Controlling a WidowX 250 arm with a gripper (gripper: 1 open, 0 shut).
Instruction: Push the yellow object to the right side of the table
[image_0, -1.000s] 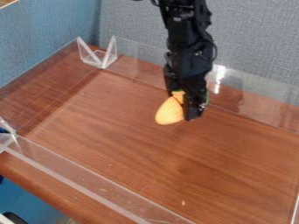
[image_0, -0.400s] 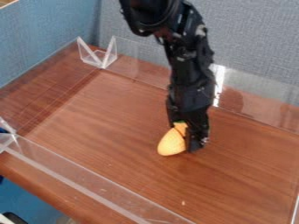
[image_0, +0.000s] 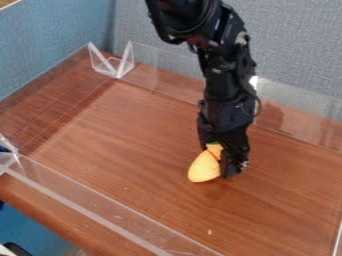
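Table (image_0: 94, 125): wood-grain top, low clear walls all round.
Arm (image_0: 221, 60): black, reaching down from 12 o'clock.
Gripper (image_0: 222, 160): pointing down, jaws closed, gripping the yellow object.
Yellow object (image_0: 205, 167): right of centre, held at gripper's 8 o'clock side.
Clear stand (image_0: 110, 62): beyond far wall, 11 o'clock.

The table (image_0: 94, 130) is reddish-brown wood grain, ringed by low clear walls; light glares softly off the far part of the top; the yellow object (image_0: 205, 167) lies right of the middle, resting directly on the wood, well clear of every wall; nothing else is plainly on the surface.
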